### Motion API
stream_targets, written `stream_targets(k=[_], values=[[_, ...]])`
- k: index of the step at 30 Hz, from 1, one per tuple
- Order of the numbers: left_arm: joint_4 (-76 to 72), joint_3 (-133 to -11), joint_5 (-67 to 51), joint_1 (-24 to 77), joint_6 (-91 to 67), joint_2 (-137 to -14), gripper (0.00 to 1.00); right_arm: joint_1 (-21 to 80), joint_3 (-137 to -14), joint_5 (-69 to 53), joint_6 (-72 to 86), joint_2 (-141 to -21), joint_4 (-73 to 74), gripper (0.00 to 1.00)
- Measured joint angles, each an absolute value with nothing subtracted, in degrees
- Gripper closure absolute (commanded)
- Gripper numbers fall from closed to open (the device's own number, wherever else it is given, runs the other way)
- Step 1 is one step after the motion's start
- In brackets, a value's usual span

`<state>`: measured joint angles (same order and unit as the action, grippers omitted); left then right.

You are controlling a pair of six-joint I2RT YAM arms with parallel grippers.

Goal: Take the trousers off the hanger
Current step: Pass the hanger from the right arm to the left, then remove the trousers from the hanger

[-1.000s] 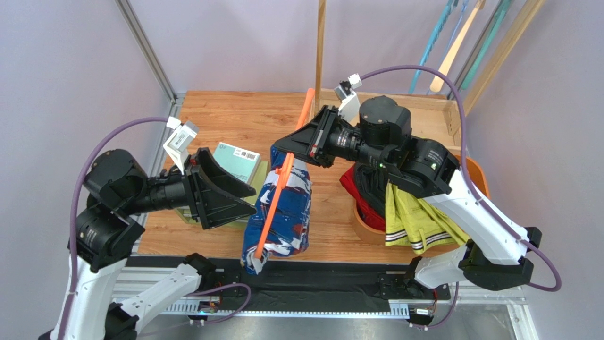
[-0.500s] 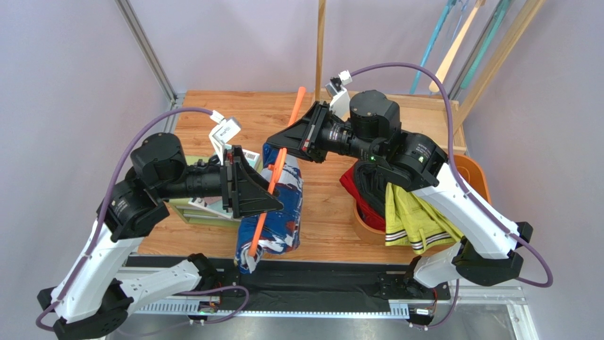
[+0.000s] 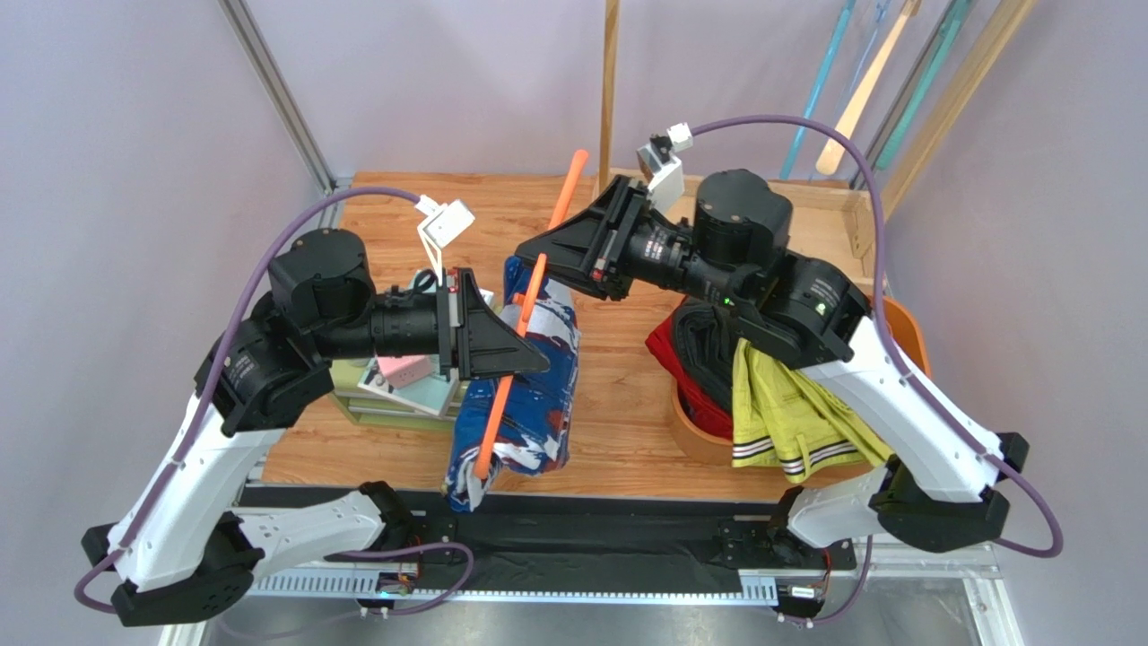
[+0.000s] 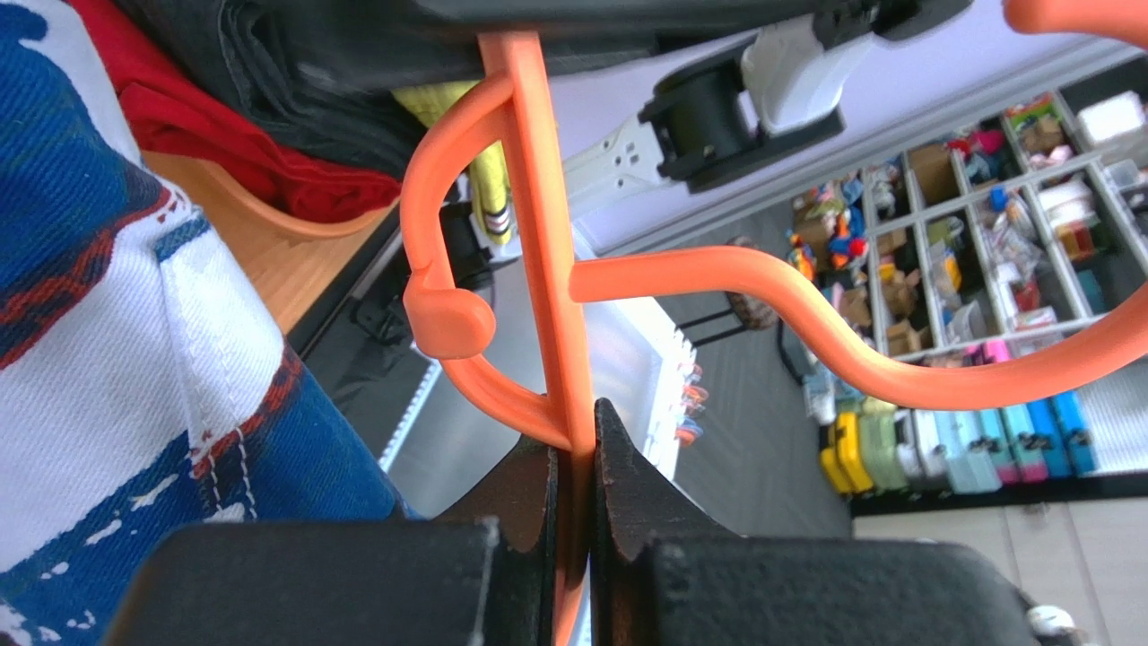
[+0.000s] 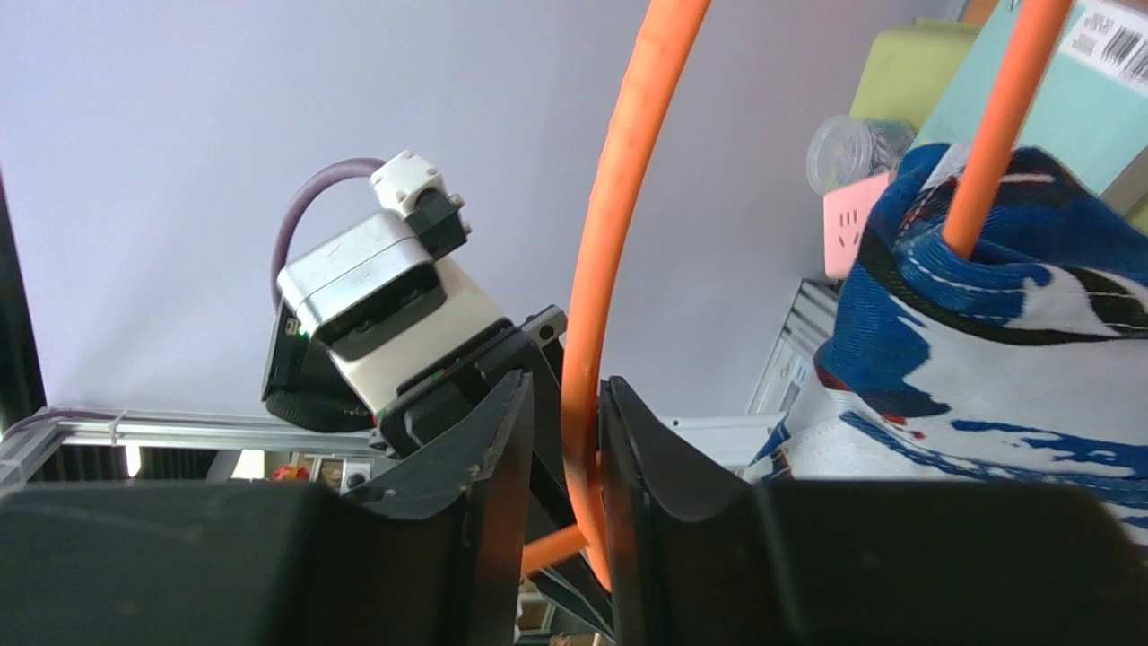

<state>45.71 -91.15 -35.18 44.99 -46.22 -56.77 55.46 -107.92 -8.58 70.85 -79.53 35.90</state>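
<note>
- Hanging nearest the robot, the navy trousers (image 3: 546,404) are draped over the orange hanger (image 3: 495,420), not yet off it
- Just behind them, the left gripper (image 4: 576,458) has swung in from the side and clamped tight on the hanger's bar; a second ago it stood wide apart and well clear
- Farther back, the right gripper (image 5: 569,404) straddles the upper rod with a sliver of gap on one side, so its pinch has begun to loosen
- By my reading the hanger is passing to the left arm, freeing the right to pull the cloth off
</note>
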Motion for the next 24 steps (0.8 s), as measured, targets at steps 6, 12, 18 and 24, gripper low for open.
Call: stream_targets(k=[6, 12, 18, 24], values=[[46.0, -96.3, -33.2, 45.0, -53.4, -59.0, 1.00, 51.8, -100.8, -9.1, 68.7, -70.3, 35.3, 0.20], [42.4, -100.7, -31.8, 44.9, -61.5, -60.1, 1.00, 49.8, -102.4, -7.8, 54.6, -65.7, 45.2, 0.07], [40.6, -104.9, -28.7, 44.9, -66.8, -62.8, 1.00, 52.5, -103.0, -5.6, 36.2, -64.6, 54.5, 0.04], [40.9, -108.1, -24.7, 44.3, -69.7, -65.1, 1.00, 70.7, -104.0, 4.2, 22.2, -65.7, 58.9, 0.00]])
